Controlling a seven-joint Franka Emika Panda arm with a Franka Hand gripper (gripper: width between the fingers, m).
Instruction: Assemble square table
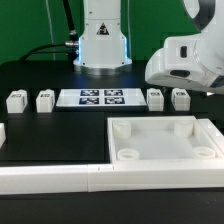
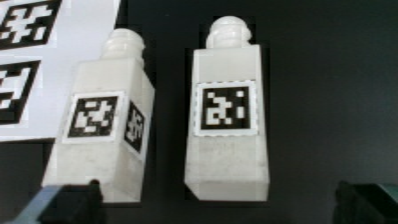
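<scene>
The square table's white top (image 1: 160,140), with a raised rim and round corner sockets, lies at the front on the exterior view's right. Two short white tagged legs (image 1: 155,98) (image 1: 180,98) lie beside the marker board (image 1: 100,97), and two more (image 1: 15,100) (image 1: 45,100) lie on its other side. The white arm (image 1: 185,55) hangs over the first pair. In the wrist view those two legs (image 2: 107,130) (image 2: 228,110) lie side by side below my open gripper (image 2: 217,208). Its dark fingertips (image 2: 63,205) stand wide apart and hold nothing.
A long white border bar (image 1: 60,180) runs along the front edge of the black table, and a short piece (image 1: 3,132) sits at the exterior view's left. The robot base (image 1: 102,45) stands behind the marker board (image 2: 27,60). Green backdrop behind.
</scene>
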